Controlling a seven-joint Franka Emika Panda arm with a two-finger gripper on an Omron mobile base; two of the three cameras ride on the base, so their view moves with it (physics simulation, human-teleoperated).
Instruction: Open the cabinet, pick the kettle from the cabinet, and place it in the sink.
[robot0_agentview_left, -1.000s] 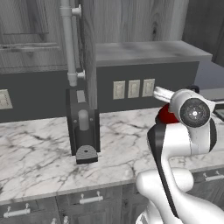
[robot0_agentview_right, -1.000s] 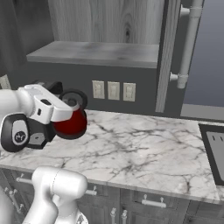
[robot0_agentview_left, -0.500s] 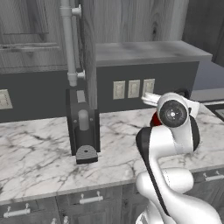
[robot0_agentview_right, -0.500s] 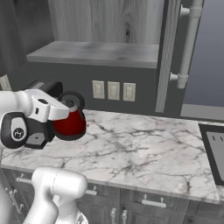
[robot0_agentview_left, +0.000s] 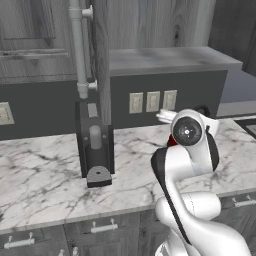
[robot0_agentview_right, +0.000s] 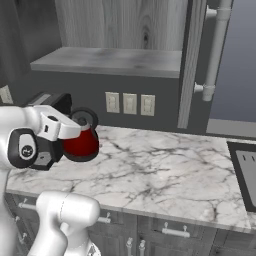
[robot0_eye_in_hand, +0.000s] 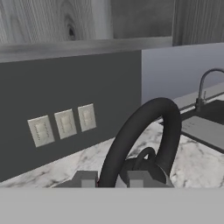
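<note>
The kettle hangs above the desk, held at its handle by the pincer, in front of the wall outlets. The cabinet stands overhead, its door swung open. The sink lies well apart at the desk's right end.

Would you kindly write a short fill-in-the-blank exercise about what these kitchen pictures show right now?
1. The gripper is shut on the kettle's black arched ____.
2. The small dome-shaped kettle has a ____ body.
3. The kettle hangs above the white ____ counter.
4. On the dark wall behind sit ____ pale outlet plates.

Missing words: handle; red; marble; three
</note>
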